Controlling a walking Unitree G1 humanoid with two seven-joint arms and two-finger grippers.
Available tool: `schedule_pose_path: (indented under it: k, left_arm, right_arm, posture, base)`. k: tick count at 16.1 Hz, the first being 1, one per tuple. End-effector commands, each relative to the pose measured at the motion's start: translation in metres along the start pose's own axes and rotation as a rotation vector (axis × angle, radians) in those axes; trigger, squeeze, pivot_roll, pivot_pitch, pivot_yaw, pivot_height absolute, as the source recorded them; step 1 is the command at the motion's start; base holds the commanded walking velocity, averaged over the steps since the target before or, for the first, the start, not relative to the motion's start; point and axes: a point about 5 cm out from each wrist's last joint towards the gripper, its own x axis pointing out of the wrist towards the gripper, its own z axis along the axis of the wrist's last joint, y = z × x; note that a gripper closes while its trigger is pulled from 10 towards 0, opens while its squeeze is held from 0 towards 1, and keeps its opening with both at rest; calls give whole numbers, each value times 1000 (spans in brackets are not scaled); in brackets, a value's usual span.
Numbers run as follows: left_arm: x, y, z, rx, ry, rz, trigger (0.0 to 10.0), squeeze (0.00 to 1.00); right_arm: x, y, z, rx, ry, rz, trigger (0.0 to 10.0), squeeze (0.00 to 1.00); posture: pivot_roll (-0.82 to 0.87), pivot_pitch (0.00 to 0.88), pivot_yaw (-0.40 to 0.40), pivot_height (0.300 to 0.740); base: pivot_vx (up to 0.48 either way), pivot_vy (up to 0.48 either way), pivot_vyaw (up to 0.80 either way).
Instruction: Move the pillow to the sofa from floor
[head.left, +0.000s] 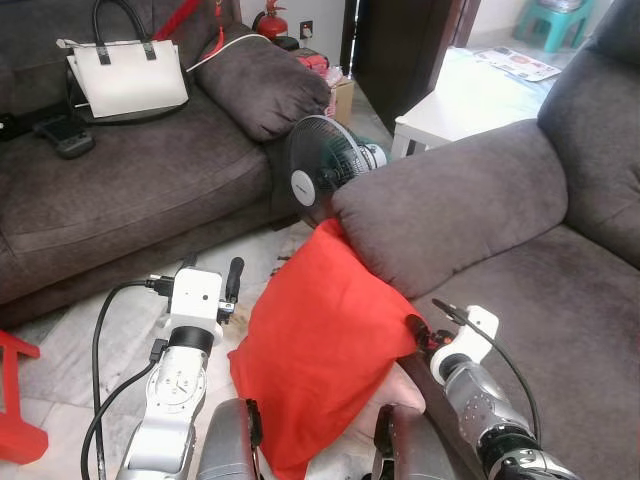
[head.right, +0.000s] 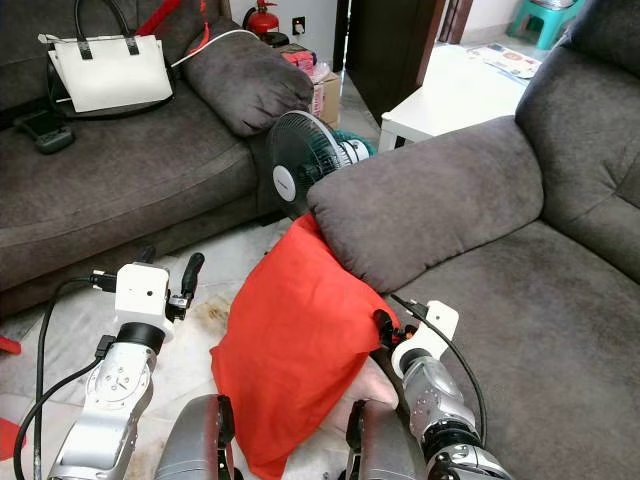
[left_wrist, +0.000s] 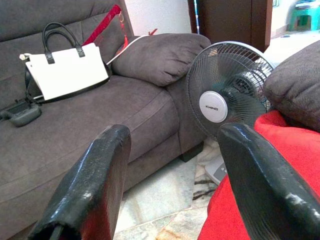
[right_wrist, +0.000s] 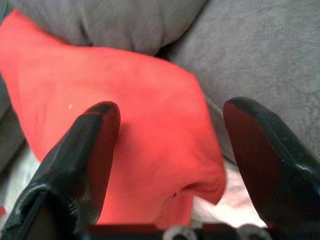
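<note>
Left eye view shows the red pillow (head.left: 320, 345) leaning against the armrest (head.left: 450, 205) of the near sofa (head.left: 560, 300), its lower corner down by the tiled floor (head.left: 85, 340) and its upper corner tucked under the armrest, beside the fan (head.left: 320, 165). The right gripper (right_wrist: 167, 150) has its jaws wide apart, with the pillow's right edge bulging between them; neither finger (right_wrist: 85, 150) clearly presses the cloth, so whether it touches I cannot tell. Beyond the right jaw lies the grey sofa seat, broad and bare. The left gripper (left_wrist: 170, 185) is also spread wide and holds nothing; the pillow's left edge sits just outside one jaw, and past the gap stands the fan, very near the pillow's top. Between the left gripper and the far sofa (head.left: 130, 190) there is an open strip of floor. On the far sofa rest a white handbag (head.left: 125, 75) and a dark cushion (head.left: 265, 85). A white table (head.left: 470, 100) stands behind the armrest.
</note>
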Motion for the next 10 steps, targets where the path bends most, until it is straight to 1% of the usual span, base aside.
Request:
schedule_pose_path:
  k: [1, 4, 5, 6, 10]
  left_arm:
    - [2, -1, -2, 0, 18, -7, 10000, 0]
    - [1, -2, -2, -1, 23, -15, 10000, 0]
    - [1, -2, -3, -1, 25, -17, 10000, 0]
    - [1, -3, -3, -2, 26, -18, 10000, 0]
    - [1, -5, -4, -2, 32, -28, 10000, 0]
  right_arm:
    - [2, 1, 7, 29, -29, -8, 10000, 0]
    - [2, 2, 4, 57, -1, 22, 10000, 0]
    - [1, 2, -1, 87, 20, 43, 10000, 0]
    - [1, 2, -4, 75, 44, 44, 10000, 0]
    - [-3, -10, -7, 48, 36, -8, 10000, 0]
  posture:
    - [130, 60, -52, 579]
    - [130, 60, -53, 579]
    - [130, 61, -53, 579]
    - [130, 61, -53, 579]
    - [126, 60, -53, 579]
  base:
    - [0, 0, 0]
    - [0, 0, 0]
    - [0, 0, 0]
    - [0, 0, 0]
    - [0, 0, 0]
